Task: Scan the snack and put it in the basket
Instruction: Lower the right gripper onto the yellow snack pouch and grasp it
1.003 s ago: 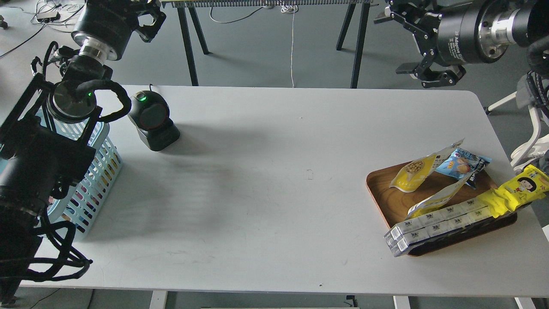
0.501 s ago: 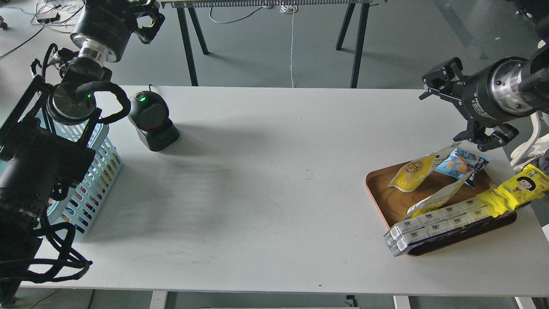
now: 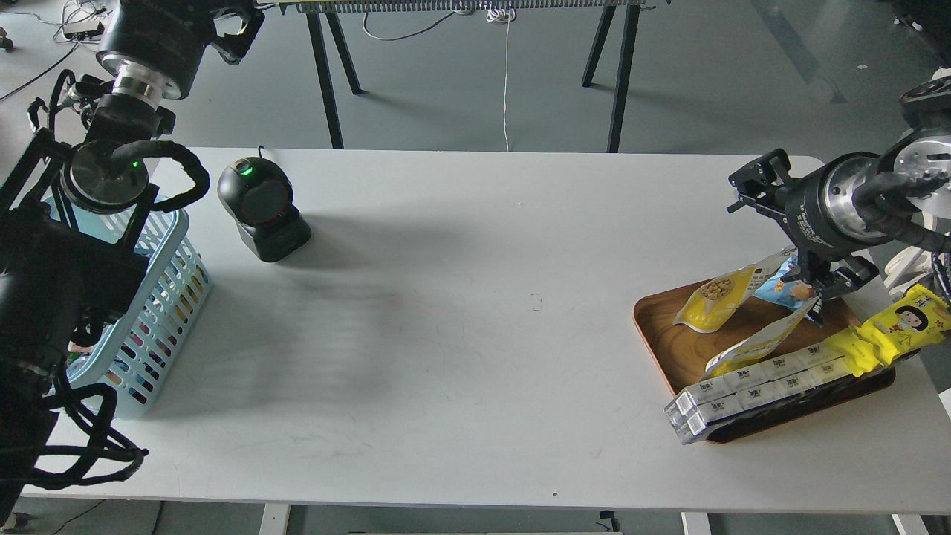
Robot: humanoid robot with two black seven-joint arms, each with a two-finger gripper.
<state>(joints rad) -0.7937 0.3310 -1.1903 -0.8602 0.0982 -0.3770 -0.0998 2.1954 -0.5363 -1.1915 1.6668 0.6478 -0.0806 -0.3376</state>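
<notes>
The right gripper (image 3: 780,223) is being held with jaws spread at the right of the frame, just above the nut pouch (image 3: 715,299) lying on the wooden tray (image 3: 663,343); the left gripper's (image 3: 230,30) jaw state cannot be told.

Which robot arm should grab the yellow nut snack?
The right. Its tool is open right by the snack on the wooden tray; the left tool is far across, beyond the table's edge.

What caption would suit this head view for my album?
Right gripper open above the nut snack on a wooden tray; scanner and blue basket wait at left.
</notes>
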